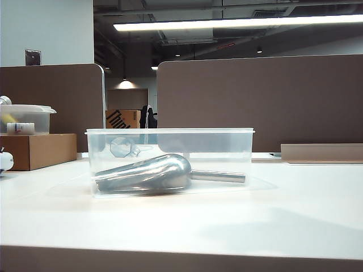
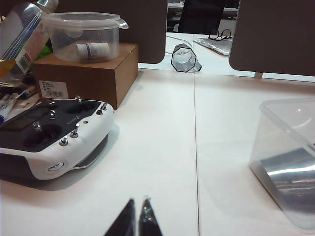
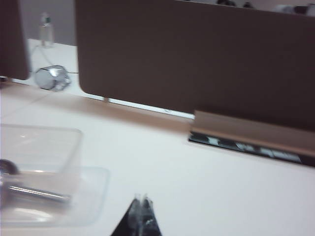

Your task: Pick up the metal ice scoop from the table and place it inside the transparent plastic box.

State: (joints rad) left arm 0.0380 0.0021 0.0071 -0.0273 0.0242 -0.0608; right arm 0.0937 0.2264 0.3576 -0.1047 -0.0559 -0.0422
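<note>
Scoop (image 1: 148, 173) in box (image 1: 170, 136) mid-table (image 1: 283, 215); cardboard box (image 1: 39, 150) w/ lidded tub (image 1: 25, 118) on top, far left.

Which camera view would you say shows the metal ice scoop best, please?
The exterior view: the whole metal ice scoop lies inside the transparent plastic box, bowl and handle visible. The left wrist view shows only part of its bowl; the right wrist view shows a blurred handle.

Office: brown desk partitions (image 1: 258, 102), strip ceiling lights (image 1: 238, 22)

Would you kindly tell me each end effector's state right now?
Left end effector: closed, holding nothing, above the table.
Right end effector: closed, holding nothing, beside the transparent plastic box.
</note>
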